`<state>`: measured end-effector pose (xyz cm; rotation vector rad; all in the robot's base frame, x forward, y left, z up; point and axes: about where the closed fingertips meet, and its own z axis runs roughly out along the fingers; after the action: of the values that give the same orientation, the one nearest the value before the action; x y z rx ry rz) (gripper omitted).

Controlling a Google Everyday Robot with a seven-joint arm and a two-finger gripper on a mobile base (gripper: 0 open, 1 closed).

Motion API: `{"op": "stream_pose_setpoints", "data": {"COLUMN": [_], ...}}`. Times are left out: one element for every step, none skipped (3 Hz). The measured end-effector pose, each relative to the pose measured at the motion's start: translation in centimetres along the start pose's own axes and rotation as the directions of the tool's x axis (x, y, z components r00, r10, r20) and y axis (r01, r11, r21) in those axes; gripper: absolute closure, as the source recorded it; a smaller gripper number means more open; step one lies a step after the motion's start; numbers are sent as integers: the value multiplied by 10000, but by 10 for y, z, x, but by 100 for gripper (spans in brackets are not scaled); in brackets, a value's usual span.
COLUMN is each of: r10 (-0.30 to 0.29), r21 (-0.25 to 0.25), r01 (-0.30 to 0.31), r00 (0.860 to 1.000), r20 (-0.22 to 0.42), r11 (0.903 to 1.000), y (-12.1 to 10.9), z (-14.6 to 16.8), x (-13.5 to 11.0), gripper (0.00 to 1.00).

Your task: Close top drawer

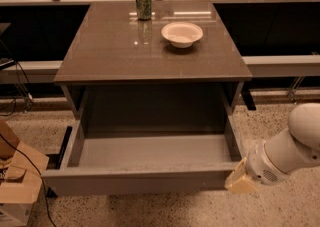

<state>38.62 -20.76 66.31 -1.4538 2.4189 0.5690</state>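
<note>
The top drawer is pulled far out of the grey-brown cabinet, its light grey inside showing empty. Its plain flat front runs along the lower part of the view. My gripper is at the end of the white arm at the lower right. Its tan tip sits right at the right end of the drawer front, about touching it.
The cabinet top carries a green can at the back and a white bowl to its right. A cardboard box and a black cable lie on the speckled floor at the lower left. Dark benches flank the cabinet.
</note>
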Motion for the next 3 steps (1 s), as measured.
{"op": "stream_pose_setpoints", "data": {"r10": [-1, -183, -182], "r21": [0, -62, -58], "r01": [1, 185, 184], "r00": [10000, 9993, 9993], "r20": [2, 334, 336], "r11": [10000, 9998, 9998], "y": [0, -32, -31], "z": [0, 20, 20], "x": [0, -8, -8], "gripper": [100, 100, 100]}}
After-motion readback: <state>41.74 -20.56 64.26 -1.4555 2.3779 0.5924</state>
